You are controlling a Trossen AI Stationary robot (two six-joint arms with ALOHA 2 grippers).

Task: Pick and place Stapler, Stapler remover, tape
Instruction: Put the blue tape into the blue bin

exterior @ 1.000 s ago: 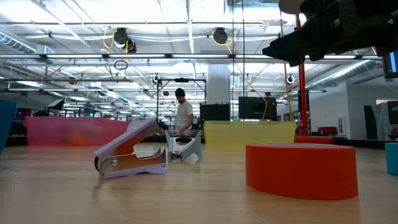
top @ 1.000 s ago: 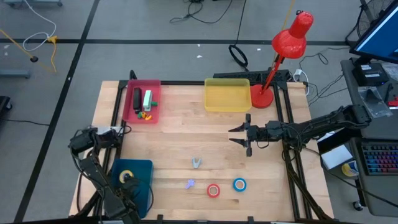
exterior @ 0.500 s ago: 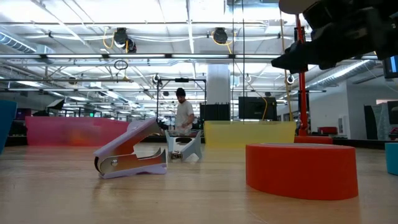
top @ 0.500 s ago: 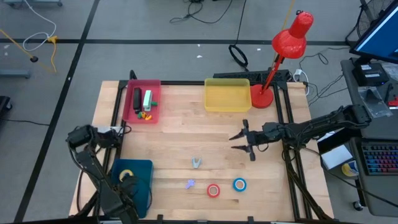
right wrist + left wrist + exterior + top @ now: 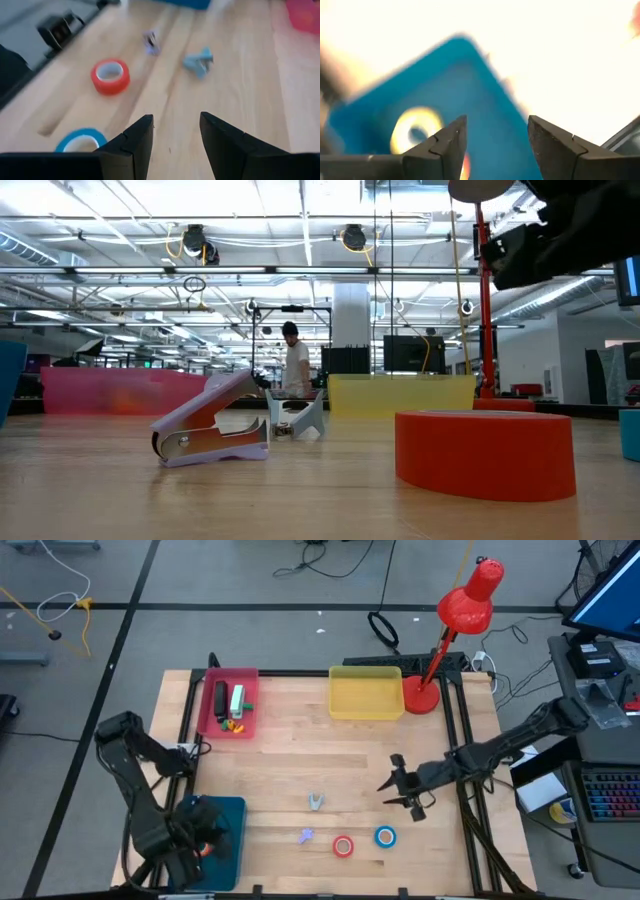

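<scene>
Over the blue plastic tray (image 5: 228, 812) at the desk's (image 5: 290, 760) near-left corner, the left gripper (image 5: 495, 142) has just opened and lifted; its fingers stand apart and empty, and the yellow tape roll (image 5: 415, 131) lies in the tray beside an orange-red one (image 5: 205, 848). That drop looks done. The left arm has folded back over the tray. To the right, the two stapler removers (image 5: 316, 802), the red tape roll (image 5: 343, 846) and the blue tape roll (image 5: 385, 836) still lie on bare wood. The right gripper (image 5: 408, 792), fingers apart and empty, has swung nearer and angles down towards the blue roll.
</scene>
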